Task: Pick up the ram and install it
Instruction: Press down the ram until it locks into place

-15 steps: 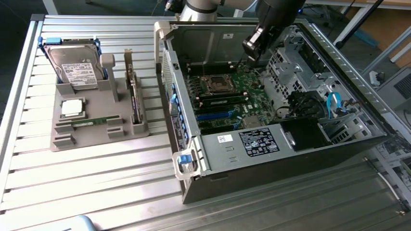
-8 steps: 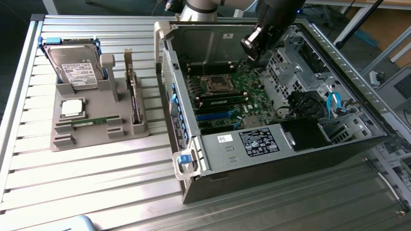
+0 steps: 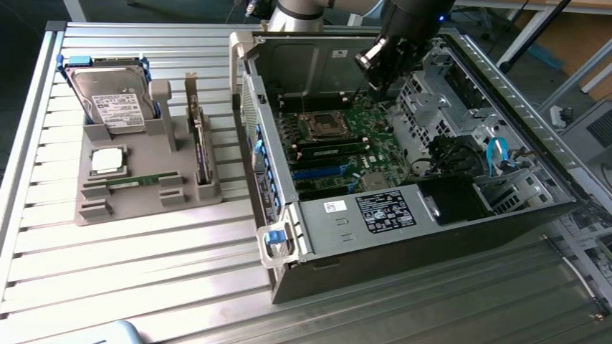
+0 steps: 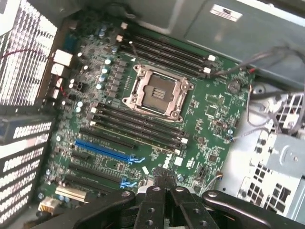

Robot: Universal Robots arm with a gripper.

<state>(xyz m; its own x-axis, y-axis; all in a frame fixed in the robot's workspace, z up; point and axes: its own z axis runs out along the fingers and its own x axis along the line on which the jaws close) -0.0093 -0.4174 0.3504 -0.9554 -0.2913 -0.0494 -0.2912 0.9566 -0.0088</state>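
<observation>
The ram [image 3: 142, 180], a thin green stick with black chips, stands on its long edge in the grey holder tray [image 3: 143, 209] at the exterior view's left. My gripper [image 3: 379, 77] hangs far from it, inside the open computer case [image 3: 287, 236] above the motherboard [image 3: 368, 140]. In the wrist view the black fingers [image 4: 158, 183] meet at their tips, shut on nothing, over the board's edge near the blue slot [image 4: 102, 150]. Long black memory slots [image 4: 138, 126] run on both sides of the empty CPU socket [image 4: 157, 93]. A green strip [image 3: 335, 148] sits among the slots near the socket.
The tray also holds a hard drive [image 3: 113, 100] standing on edge, a square silver CPU [image 3: 107, 161] and an upright expansion card [image 3: 198, 140]. Drive cages and cables [image 3: 497, 154] crowd the case's right side. The slatted metal table [image 3: 143, 272] surrounds everything.
</observation>
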